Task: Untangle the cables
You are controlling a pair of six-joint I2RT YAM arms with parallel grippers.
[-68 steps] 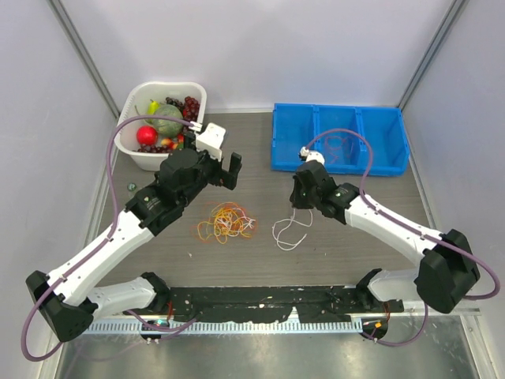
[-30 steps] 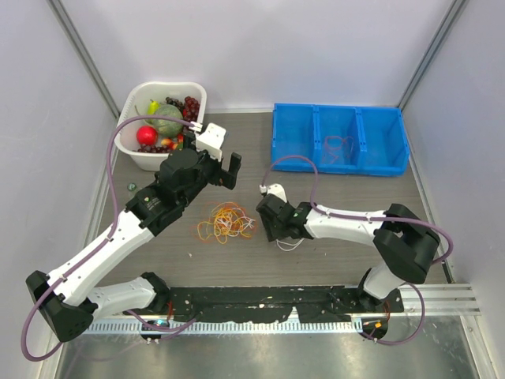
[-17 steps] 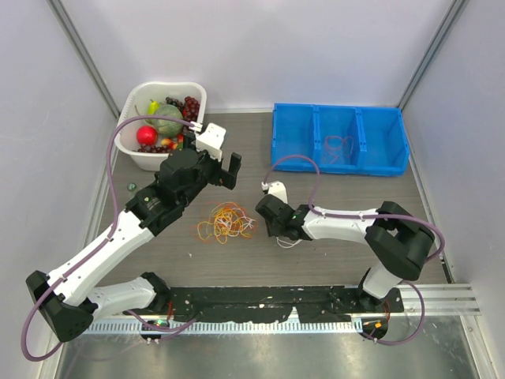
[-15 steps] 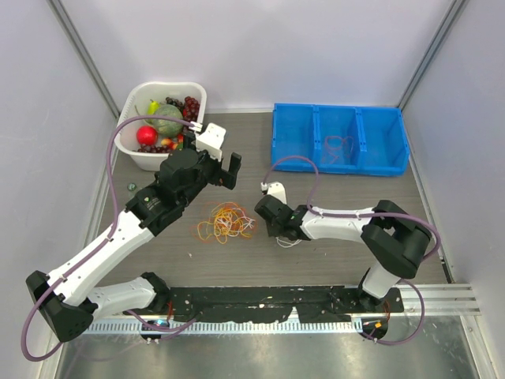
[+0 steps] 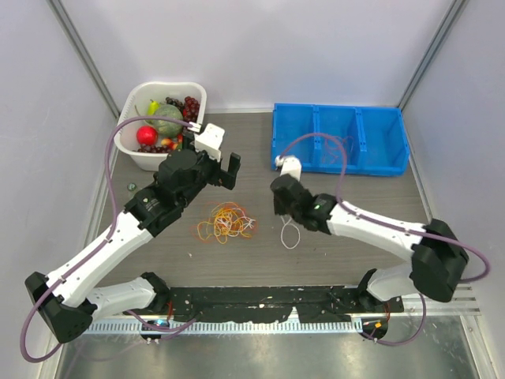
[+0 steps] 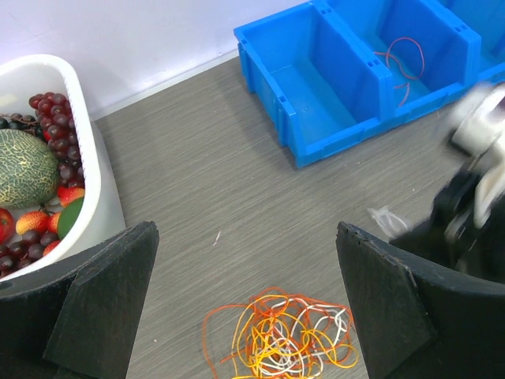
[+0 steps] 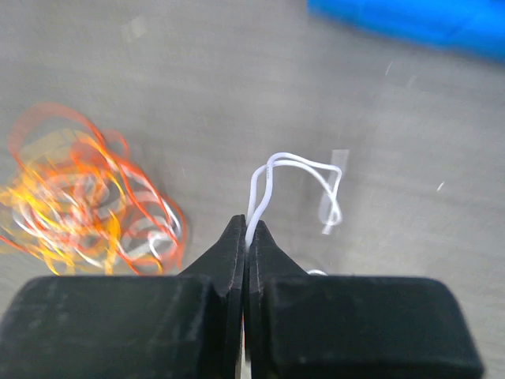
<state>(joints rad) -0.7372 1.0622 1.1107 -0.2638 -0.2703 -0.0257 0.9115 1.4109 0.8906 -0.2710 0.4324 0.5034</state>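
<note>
A tangle of orange, yellow, red and white cables [image 5: 226,222] lies on the grey table; it also shows in the left wrist view [image 6: 278,337] and, blurred, in the right wrist view [image 7: 79,197]. My right gripper [image 7: 247,233] is shut on a single white cable [image 7: 296,178], lifted above the table to the right of the tangle; its loop hangs below the gripper [image 5: 282,207] in the top view [image 5: 290,233]. My left gripper [image 5: 223,162] is open and empty, hovering behind the tangle. A red cable [image 5: 335,145] lies in the middle bin compartment.
A blue three-compartment bin [image 5: 341,163] stands at the back right. A white basket [image 5: 132,151] with fruit stands at the back left. A small scrap of clear tape [image 6: 387,219] lies on the table near the right arm.
My right gripper has closed on the white cable and lifted it up and toward the back right, away from the table. The left arm has not moved.
</note>
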